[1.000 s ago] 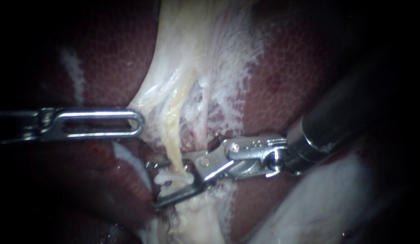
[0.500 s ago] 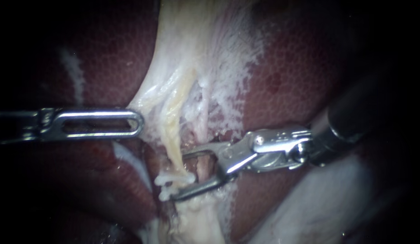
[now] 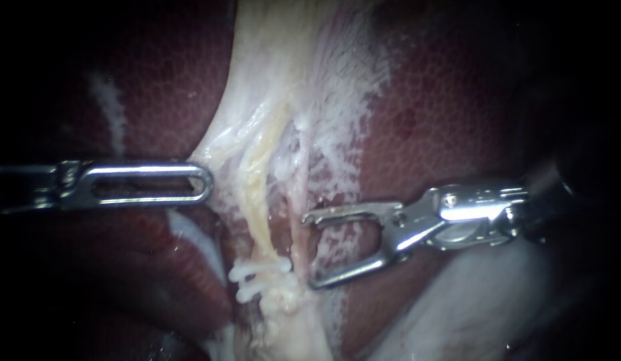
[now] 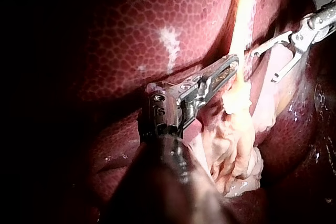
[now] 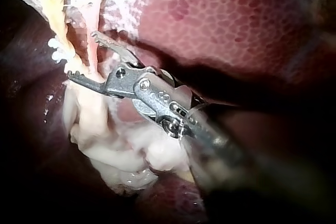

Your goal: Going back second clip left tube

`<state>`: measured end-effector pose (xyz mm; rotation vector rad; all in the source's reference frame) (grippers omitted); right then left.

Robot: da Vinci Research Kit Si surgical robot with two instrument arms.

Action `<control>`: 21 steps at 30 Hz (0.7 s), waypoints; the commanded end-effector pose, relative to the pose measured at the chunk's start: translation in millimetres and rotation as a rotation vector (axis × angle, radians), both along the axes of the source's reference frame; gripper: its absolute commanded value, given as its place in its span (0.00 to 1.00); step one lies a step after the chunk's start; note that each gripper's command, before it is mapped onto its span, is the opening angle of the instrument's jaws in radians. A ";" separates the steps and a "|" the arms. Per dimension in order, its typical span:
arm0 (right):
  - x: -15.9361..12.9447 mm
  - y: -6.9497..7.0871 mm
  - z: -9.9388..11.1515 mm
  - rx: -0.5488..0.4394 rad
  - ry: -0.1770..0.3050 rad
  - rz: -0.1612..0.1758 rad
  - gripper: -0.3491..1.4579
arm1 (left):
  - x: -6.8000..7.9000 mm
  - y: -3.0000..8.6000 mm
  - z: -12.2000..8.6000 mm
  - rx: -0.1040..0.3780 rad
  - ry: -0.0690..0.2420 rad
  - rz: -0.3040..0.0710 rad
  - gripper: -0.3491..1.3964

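Note:
Two white clips (image 3: 260,277) sit close together across the yellowish left tube (image 3: 255,200); they also show in the right wrist view as clips (image 5: 53,49). My right instrument (image 3: 309,251) stands just right of the clips, jaws open and empty, beside the pinkish right tube (image 3: 298,227). Its own view shows my right instrument (image 5: 81,55) with open jaws beside the tubes. My left instrument (image 3: 204,183), with a slotted jaw, is shut on the pale tissue (image 3: 216,150) left of the tubes. In its own view my left instrument (image 4: 231,67) meets that tissue at its tip.
Dark red liver (image 3: 457,100) lies on both sides of the pale tissue band. A white fatty mass (image 3: 470,301) lies under the right shaft. In the left wrist view my right instrument (image 4: 265,66) shows beyond the left one's jaws.
My right instrument's jaws have opened and drawn back to the right, off the left tube. A second white clip now shows on the tube below the first. The left instrument has stayed put.

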<state>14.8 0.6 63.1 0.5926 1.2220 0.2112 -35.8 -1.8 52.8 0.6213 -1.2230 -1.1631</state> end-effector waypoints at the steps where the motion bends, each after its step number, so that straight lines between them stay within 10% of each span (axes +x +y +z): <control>1: -0.5 0.3 -0.2 -0.005 0.001 0.004 0.52 | 0.0 0.0 0.0 0.000 0.000 0.000 0.00; 21: -4.8 3.0 -3.4 -0.040 0.013 0.037 0.52 | -0.2 -0.1 0.1 -0.001 -0.001 0.002 0.00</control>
